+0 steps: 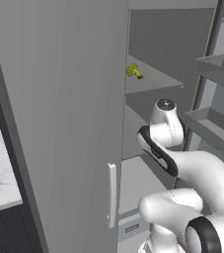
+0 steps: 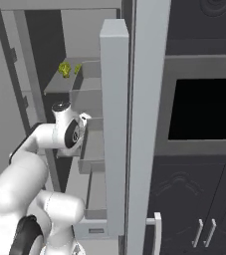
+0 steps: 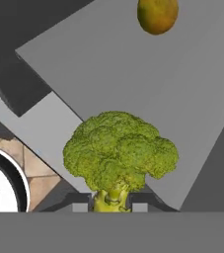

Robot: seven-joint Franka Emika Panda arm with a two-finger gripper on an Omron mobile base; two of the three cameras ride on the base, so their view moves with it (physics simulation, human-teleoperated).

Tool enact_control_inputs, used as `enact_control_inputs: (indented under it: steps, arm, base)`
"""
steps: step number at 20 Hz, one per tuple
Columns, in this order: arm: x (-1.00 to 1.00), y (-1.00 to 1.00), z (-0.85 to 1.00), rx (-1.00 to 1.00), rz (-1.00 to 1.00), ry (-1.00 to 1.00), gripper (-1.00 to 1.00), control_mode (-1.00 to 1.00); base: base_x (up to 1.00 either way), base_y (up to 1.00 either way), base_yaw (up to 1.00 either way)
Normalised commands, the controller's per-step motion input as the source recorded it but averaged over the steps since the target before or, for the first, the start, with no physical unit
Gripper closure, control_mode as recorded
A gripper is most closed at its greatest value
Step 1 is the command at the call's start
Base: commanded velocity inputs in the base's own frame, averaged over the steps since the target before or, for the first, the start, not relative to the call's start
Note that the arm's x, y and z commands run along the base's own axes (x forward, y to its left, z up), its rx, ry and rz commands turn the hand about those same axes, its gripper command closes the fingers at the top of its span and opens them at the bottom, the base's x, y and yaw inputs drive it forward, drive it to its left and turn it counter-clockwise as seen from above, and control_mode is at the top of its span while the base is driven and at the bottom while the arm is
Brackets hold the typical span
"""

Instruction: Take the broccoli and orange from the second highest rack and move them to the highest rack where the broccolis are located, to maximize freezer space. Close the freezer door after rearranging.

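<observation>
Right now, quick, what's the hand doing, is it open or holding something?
Hand: shut on a broccoli, gripping it by the stem; the orange lies loose on the shelf beyond.

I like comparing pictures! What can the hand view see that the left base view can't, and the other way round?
Hand view: the gripper shut on a broccoli stem, with the orange on a shelf beyond. Left base view: the arm, the closed door's handle, a top-rack broccoli floret. Both: grey freezer shelves.
</observation>
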Motion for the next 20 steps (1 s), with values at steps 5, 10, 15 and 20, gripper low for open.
enact_control_inputs:
  steps: [5,10,15,20]
  arm:
    - [-0.38,0.05,0.99,0.08,-0.02,-0.13,1.0,-1.0]
    - [-0.09,0.01,0.96,0.09,-0.06,-0.15,1.0,-1.0]
    - [0.0,0.01,1.0,0.07,-0.08,-0.09,1.0,-1.0]
    - [0.15,0.0,0.95,0.11,-0.06,0.0,1.0,-1.0]
  base:
    - [0.0,0.0,0.0]
    - [0.0,0.0,0.0]
    - [0.0,0.0,0.0]
    - [0.0,0.0,0.0]
